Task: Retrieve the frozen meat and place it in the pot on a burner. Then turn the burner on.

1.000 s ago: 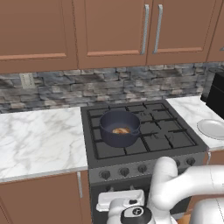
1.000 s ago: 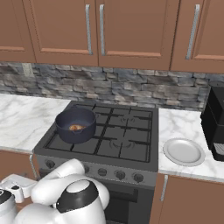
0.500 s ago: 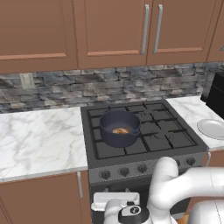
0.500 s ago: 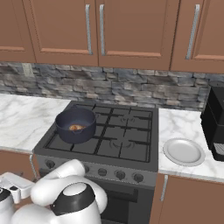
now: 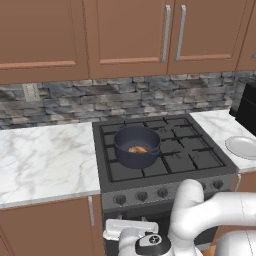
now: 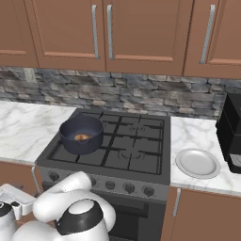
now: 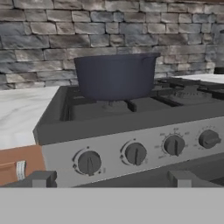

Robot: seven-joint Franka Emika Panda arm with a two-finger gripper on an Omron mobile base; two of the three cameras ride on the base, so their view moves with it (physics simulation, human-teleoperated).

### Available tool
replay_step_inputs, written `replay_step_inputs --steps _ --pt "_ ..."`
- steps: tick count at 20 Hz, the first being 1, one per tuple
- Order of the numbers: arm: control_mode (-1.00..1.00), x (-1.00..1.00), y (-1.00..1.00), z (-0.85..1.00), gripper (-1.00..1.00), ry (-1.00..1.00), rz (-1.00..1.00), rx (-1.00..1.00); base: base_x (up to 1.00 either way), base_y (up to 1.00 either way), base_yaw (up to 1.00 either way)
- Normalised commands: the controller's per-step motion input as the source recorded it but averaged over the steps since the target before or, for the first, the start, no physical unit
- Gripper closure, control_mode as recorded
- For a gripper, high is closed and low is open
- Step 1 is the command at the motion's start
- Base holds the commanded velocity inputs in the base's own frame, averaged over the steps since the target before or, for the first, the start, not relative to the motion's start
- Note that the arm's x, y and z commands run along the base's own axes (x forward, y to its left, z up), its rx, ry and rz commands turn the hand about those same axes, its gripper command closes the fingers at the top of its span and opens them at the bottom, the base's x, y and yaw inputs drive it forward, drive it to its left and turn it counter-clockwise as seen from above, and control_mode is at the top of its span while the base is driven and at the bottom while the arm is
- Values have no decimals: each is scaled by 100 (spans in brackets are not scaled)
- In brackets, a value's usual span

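Frozen meat (image 5: pixel 137 149) is seen as a small orange-tan lump at the bottom of the pot (image 5: pixel 136 146), which stands on the front left burner (image 5: pixel 134 165) of the black cooktop (image 5: pixel 192 152); in the hand view the pot wall hides it entirely. To the left of the cooktop a marble counter (image 5: pixel 45 160) is shown, with a wall outlet (image 5: pixel 31 92) set in the stone backsplash (image 5: pixel 75 100) above it. Below the pot, a row of round knobs (image 7: pixel 135 153) is set along the stove's front panel, and the gripper (image 7: pixel 112 178) is held low before them, its two dark fingertips (image 7: pixel 42 178) standing wide apart with nothing between them. In the left base view the hand is in view above the lower edge, with its jaws apart. To the right of the cooktop a white plate (image 6: pixel 198 163) lies on the counter. At the far right a black appliance (image 6: pixel 232 132) is cropped by the frame and cannot be identified. Wooden cabinets (image 6: pixel 141 33) are mounted along the top.
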Motion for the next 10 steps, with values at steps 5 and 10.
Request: replay_step_inputs --steps 5,10 --pt "-100 1 0 -28 -100 -8 0 0 0 0 0" --pt "-100 0 0 -18 -100 -10 0 0 0 0 0"
